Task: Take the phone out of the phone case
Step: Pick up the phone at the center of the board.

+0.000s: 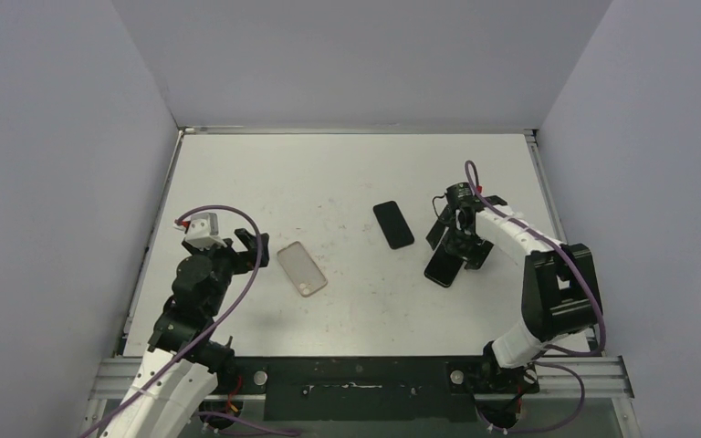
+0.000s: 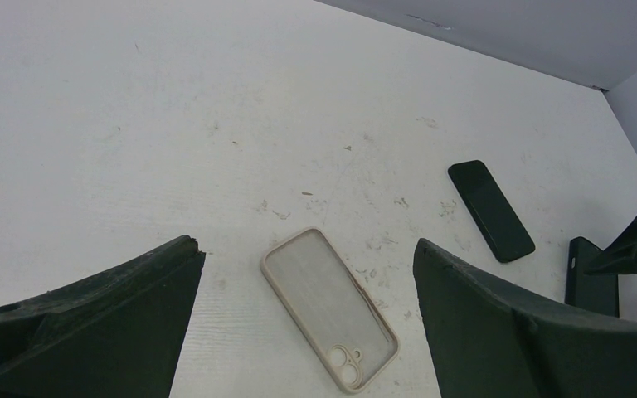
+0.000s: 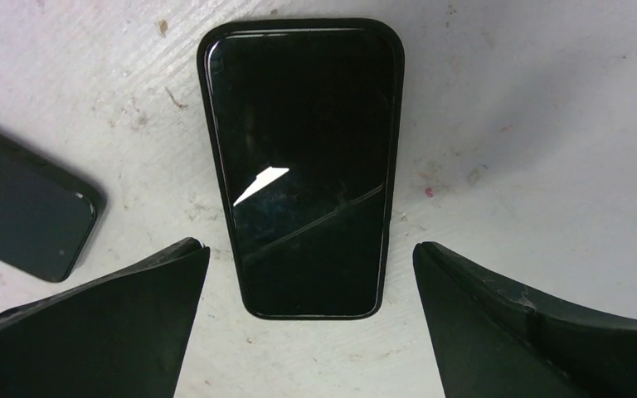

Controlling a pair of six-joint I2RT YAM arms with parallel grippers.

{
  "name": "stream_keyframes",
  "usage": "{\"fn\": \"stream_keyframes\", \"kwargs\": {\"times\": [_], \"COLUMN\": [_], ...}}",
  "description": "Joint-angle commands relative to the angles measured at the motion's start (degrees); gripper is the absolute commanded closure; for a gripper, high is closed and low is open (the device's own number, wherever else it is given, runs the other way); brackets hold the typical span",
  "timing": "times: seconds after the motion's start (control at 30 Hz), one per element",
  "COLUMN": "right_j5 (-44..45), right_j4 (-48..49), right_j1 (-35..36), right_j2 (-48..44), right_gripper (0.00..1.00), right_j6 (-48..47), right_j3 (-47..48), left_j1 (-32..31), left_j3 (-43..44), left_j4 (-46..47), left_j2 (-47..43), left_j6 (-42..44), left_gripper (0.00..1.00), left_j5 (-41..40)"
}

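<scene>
A black phone [image 3: 303, 166] lies screen up on the white table, framed by the thin black rim of its phone case [image 3: 299, 23]. In the top view it [image 1: 443, 267] is at the right. My right gripper [image 3: 311, 245] hovers open just above it, one finger on each side, touching nothing; from above this gripper [image 1: 459, 245] partly covers the phone. My left gripper [image 2: 307, 245] is open and empty at the left [image 1: 257, 246].
An empty beige case [image 1: 301, 267] with a clear back lies just right of the left gripper [image 2: 328, 303]. A second dark phone [image 1: 393, 224] lies mid-table, left of the cased phone [image 3: 21, 207]. Grey walls enclose the table.
</scene>
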Motion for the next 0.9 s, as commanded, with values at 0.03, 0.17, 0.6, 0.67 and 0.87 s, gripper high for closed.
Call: {"fn": "stream_keyframes", "kwargs": {"times": [0.03,0.17,0.6,0.67,0.87], "right_j5": [5.2,7.6,2.8,-0.1,-3.3], "right_j4": [-2.4,-4.4,1.5,4.2,7.8], "right_j1": [0.7,0.8,-0.8,-0.8,-1.2], "right_j2": [3.7,7.2,9.7,9.6,9.3], "right_gripper": [0.00,0.00,0.00,0.00,0.00], "right_j6": [2.4,2.1,-2.0,-3.0,-5.3], "right_j3": [5.6,8.2,3.6,2.2,-1.4], "left_j1": [-0.6,-0.6,-0.6,-0.6,-0.6], "left_j3": [0.5,0.6,0.5,0.5,0.6], "left_j4": [1.9,1.8,1.8,1.8,1.8], "left_j2": [0.1,0.0,0.0,0.1,0.3], "left_j6": [1.0,1.0,0.8,0.8,0.8], "left_gripper": [0.05,0.05,0.05,0.04,0.04], "left_j5": [0.5,0.1,-0.1,-0.1,0.0]}}
